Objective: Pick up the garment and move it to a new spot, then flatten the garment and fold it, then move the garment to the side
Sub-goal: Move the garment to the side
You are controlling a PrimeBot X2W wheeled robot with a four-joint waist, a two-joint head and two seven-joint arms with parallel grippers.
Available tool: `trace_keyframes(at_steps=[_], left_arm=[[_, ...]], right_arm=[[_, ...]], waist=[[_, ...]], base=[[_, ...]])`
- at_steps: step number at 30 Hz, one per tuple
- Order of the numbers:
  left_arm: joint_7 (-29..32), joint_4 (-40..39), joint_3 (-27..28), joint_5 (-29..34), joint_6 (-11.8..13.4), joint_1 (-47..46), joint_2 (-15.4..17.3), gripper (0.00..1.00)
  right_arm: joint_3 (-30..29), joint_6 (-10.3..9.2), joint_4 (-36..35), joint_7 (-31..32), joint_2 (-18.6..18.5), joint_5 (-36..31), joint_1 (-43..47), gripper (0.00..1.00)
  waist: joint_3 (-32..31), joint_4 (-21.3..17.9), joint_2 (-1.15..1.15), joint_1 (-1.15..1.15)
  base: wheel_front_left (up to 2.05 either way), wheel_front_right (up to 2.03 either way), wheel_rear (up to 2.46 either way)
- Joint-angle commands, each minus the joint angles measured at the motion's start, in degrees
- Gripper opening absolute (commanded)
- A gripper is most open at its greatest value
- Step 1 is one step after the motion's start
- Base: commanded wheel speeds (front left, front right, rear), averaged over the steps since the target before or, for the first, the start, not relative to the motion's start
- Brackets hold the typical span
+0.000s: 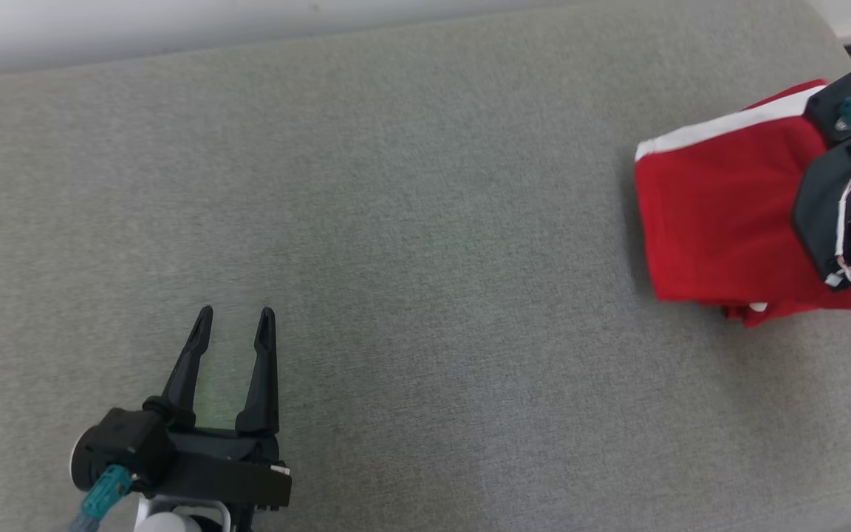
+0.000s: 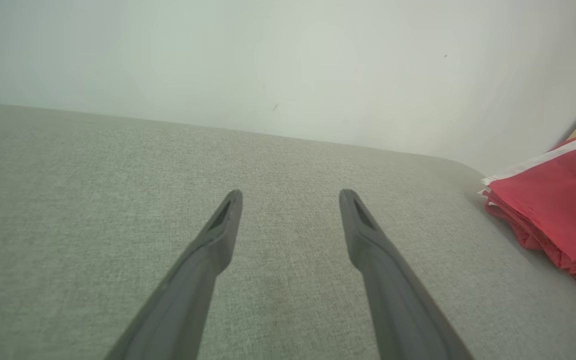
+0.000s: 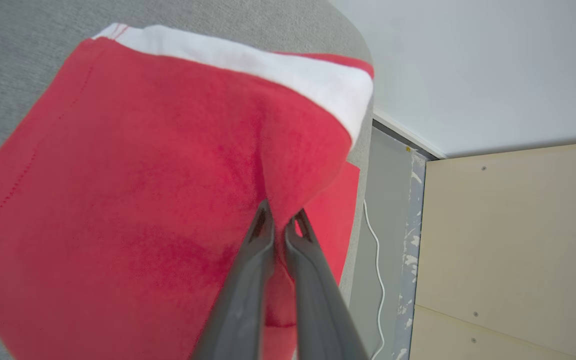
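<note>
Newbie: status? where's everything at right now lol

Me: so the folded red fabric garment with the white band (image 1: 713, 222) is way over at about 3 o'clock in my head view. It's lying on the flat grey woven cushion surface (image 1: 425, 222), close to its rounded corner. It's stacked in several layers, with the white band along the bundle's 12 o'clock edge. My right gripper (image 3: 280, 210) is pinched nearly closed on a ridge of the red top layer. On that wrist cam you can see the cloth puckered up between the two dark fingers (image 3: 248, 280).

Newbie: and the other arm?

Me: my left gripper (image 1: 237, 314) is down at 7 o'clock in the head view, spread wide with nothing in it. Its tips point to 12 over bare grey fabric, well apart from the garment. On its own wrist cam the red bundle shows at 3 o'clock, and the plain white wall (image 2: 288, 60) runs behind the cushion. Off the corner, at 3 to 5 o'clock on the right wrist cam, there's a pale beige board panel (image 3: 518, 240). A thin white cable (image 3: 375, 260) runs between the cushion edge and that panel.
</note>
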Motion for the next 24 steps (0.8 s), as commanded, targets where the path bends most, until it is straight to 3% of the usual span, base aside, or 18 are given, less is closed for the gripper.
trace_keyframes(at_steps=[1,12,19,20,21,22,24], left_arm=[[-0.15,0.01,-0.01,0.13,0.07,-0.96,0.52,1.00],[-0.15,1.31,-2.63,-1.44,0.07,-4.02,3.56,1.00],[-0.13,1.67,-4.10,-1.63,0.07,-4.91,4.93,1.00],[-0.13,1.70,-4.18,-1.65,0.07,-4.93,5.00,1.00],[-0.14,1.74,-4.28,-1.70,0.07,-4.96,5.05,1.00],[-0.14,1.80,-4.36,-1.71,0.07,-5.00,5.14,1.00],[-0.14,1.94,-4.44,-1.75,0.10,-5.09,5.24,1.00]], right_arm=[[-0.04,-0.01,0.88,-0.66,-0.51,-0.12,-1.08,0.00],[-3.61,-0.01,11.64,-10.28,-1.86,-4.41,-3.13,0.00],[-8.78,-0.01,18.24,-20.21,-0.39,-12.24,-3.70,0.00],[-9.37,-0.01,18.76,-21.18,-0.13,-13.29,-3.67,0.05],[-9.96,-0.01,19.23,-22.07,0.19,-14.33,-3.66,0.31],[-10.79,-0.01,19.71,-23.03,0.56,-15.11,-3.67,1.00],[-12.45,-0.01,20.73,-24.44,1.47,-16.51,-3.63,1.00]], waist=[[2.92,-2.58,-0.01,-0.01],[6.17,-2.65,-0.01,-0.01],[7.09,-1.75,-0.01,-0.01],[7.08,-1.67,-0.01,-0.01],[7.05,-1.61,-0.01,-0.01],[7.02,-1.55,-0.01,-0.01],[6.83,-1.44,-0.01,-0.01]], base=[[0.00,0.00,0.00],[0.00,0.00,0.00],[0.00,0.00,0.00],[0.00,0.00,0.00],[0.00,0.00,0.00],[0.00,0.00,0.00],[0.00,0.00,0.00]])
